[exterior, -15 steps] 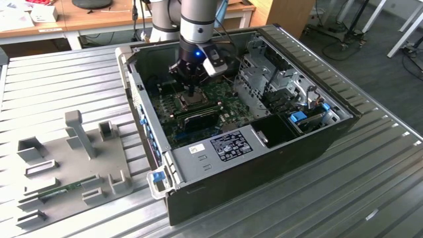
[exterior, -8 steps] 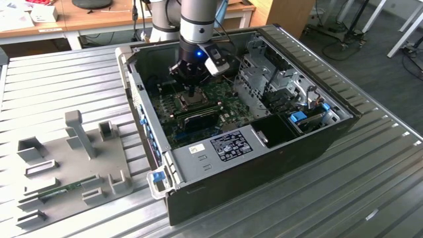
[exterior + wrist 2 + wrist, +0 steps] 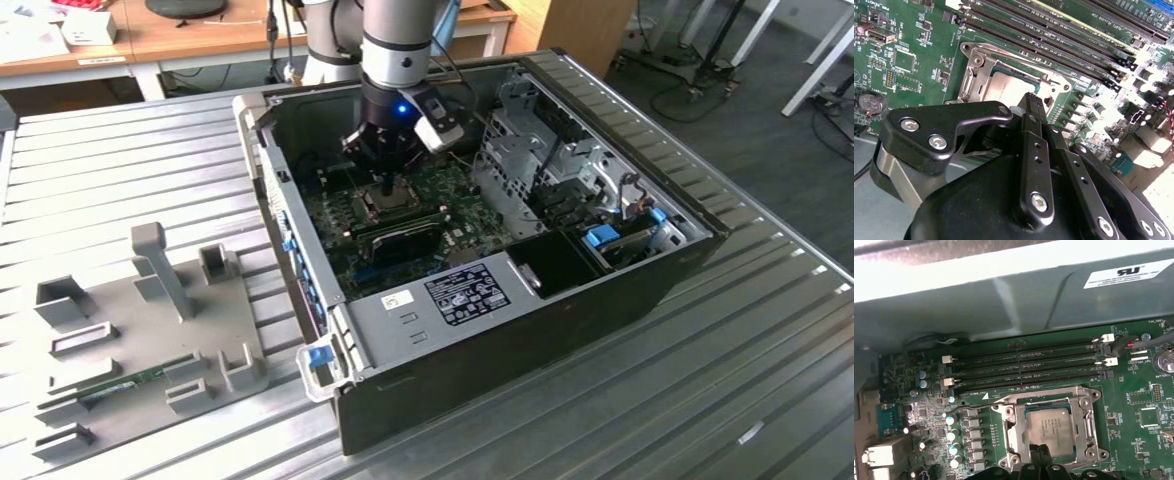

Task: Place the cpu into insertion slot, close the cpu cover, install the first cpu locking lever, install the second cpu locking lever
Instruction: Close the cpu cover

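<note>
Starting right at my gripper (image 3: pixel 1034 100): the two black fingers are pressed together with nothing between them, as far as I can see. The tips sit at the edge of the cpu (image 3: pixel 1050 426), on or just above it, honestly can't say which. In the first wrist view my own fingertips (image 3: pixel 1035 456) cover the chip's near edge, so that side is a mystery.

The cpu lies flat in the insertion slot (image 3: pixel 363 206), grey top facing up. The cpu cover (image 3: pixel 1089 415) looks folded down around it, chip showing through the window. The slot itself is mostly buried under chip and frame. There's a thin wire lever (image 3: pixel 1019 396) along the cover's side facing the memory slots (image 3: pixel 1029 370), but whether it's hooked in I can't make out.

Past those long black slots is the grey case wall (image 3: pixel 1004 305).

In the exterior view the arm drops into the open computer case (image 3: pixel 534 330), and my wrist hides part of the board. The case lies on a ribbed metal table (image 3: pixel 747 380). On the exterior view's left sits a grey fixture tray (image 3: pixel 147 330) with a memory stick (image 3: pixel 127 385) lying on it.
</note>
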Robot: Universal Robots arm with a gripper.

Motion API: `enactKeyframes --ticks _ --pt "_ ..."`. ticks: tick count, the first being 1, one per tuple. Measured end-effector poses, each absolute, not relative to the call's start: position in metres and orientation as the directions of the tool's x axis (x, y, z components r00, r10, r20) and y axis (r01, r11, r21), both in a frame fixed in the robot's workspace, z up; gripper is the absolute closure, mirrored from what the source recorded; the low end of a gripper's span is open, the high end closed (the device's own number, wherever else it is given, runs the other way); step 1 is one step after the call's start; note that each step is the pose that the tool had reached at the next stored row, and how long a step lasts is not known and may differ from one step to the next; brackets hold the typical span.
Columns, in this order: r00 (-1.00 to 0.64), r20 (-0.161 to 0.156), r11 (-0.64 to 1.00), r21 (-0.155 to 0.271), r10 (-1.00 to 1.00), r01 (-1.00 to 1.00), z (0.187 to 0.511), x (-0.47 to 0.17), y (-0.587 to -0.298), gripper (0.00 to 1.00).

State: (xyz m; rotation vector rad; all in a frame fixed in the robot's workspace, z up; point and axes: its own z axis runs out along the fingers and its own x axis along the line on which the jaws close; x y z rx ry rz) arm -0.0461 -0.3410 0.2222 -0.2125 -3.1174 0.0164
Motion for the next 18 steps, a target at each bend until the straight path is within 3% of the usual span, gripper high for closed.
enactKeyframes --ticks 4,18 --pt "-0.992 -0.009 0.992 -0.008 0.129 0.129 0.221 -0.048 -0.341 0.90" --pt "-0.998 -0.012 0.998 -0.008 0.067 0.067 0.215 -0.058 -0.341 0.90"
